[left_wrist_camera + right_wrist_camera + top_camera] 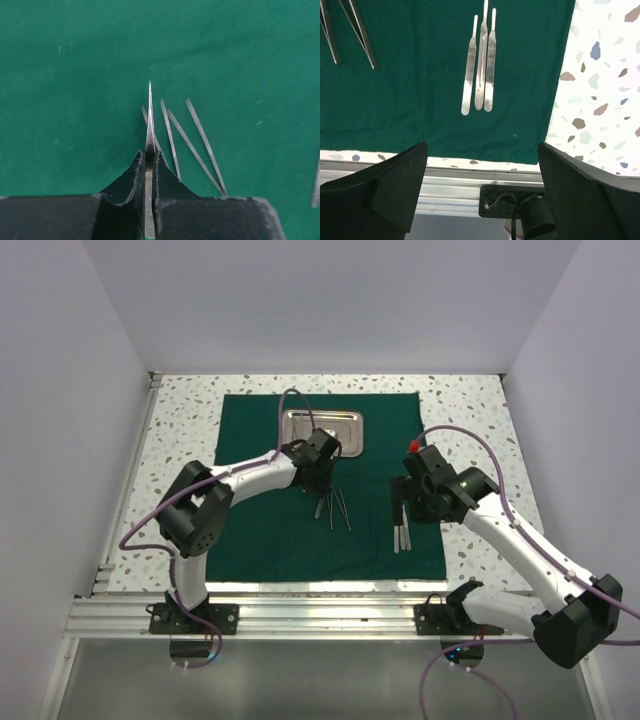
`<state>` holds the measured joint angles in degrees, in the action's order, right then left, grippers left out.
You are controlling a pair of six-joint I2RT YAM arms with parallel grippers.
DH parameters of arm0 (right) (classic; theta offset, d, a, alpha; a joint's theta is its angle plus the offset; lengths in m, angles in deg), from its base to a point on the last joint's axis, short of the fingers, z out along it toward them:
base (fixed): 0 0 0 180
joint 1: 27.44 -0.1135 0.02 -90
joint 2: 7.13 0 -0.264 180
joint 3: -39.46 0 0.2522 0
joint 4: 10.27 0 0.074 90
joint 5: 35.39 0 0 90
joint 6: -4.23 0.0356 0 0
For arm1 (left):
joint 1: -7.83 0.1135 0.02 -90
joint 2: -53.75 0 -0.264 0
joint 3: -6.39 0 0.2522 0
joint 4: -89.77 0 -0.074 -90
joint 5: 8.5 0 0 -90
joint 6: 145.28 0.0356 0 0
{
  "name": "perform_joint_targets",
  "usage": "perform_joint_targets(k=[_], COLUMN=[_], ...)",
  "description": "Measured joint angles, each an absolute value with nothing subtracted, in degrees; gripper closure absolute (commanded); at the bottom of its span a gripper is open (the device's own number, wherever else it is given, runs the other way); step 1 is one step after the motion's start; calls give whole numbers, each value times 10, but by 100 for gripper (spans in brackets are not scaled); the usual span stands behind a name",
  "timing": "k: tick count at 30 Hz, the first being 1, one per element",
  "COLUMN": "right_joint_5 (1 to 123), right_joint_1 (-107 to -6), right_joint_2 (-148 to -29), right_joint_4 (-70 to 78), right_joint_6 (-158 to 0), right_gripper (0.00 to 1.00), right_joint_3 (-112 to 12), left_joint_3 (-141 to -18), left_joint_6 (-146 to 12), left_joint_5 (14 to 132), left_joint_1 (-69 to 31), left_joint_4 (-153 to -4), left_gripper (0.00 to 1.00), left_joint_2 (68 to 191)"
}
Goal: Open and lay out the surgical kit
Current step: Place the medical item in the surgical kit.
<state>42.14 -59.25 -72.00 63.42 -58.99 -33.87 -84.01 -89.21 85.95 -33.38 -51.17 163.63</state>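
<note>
The dark green drape (pixel 260 530) lies spread flat on the table, and the shiny steel tray (pixel 323 432) sits on its far middle. My left gripper (pixel 322 485) hovers just in front of the tray. In the left wrist view it (pixel 149 152) is shut on a slim pointed silver instrument (pixel 150 112), whose tip points out over the cloth. Several slim instruments (pixel 192 142) lie fanned on the drape beside it (pixel 337 510). My right gripper (pixel 480 170) is open and empty above three flat silver handles (pixel 480 65), which lie side by side on the drape's right part (pixel 400 532).
Speckled tabletop (pixel 470 420) borders the drape on the left, far side and right. An aluminium rail (pixel 320 615) runs along the near edge with both arm bases on it. White walls enclose the table. Two dark forceps (pixel 355 30) lie at the upper left of the right wrist view.
</note>
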Motion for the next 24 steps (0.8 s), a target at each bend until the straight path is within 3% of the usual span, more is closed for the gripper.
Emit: perform_joint_targets(k=[3,7,13,24], right_joint_5=[435,443,452,442], right_joint_1=[-593,-593,-593,-593], right_joint_2=[-702,-684,-690,-698], right_joint_4=[635,635,634,635], right_joint_6=[-588,-588,-590,-599], right_gripper=[5,5,5,4], right_joint_3=[-326,-326,-326,-326], left_joint_3=[-827,-825,-830,-953], left_joint_6=[-907,-924,-941,-910], left_joint_5=[871,882,890,907], left_joint_1=[-342,-351,-368,-300], left_joint_4=[-506,-507,-501,-475], left_gripper=[100,73,52,54], left_joint_2=[1636,1633,1625,1637])
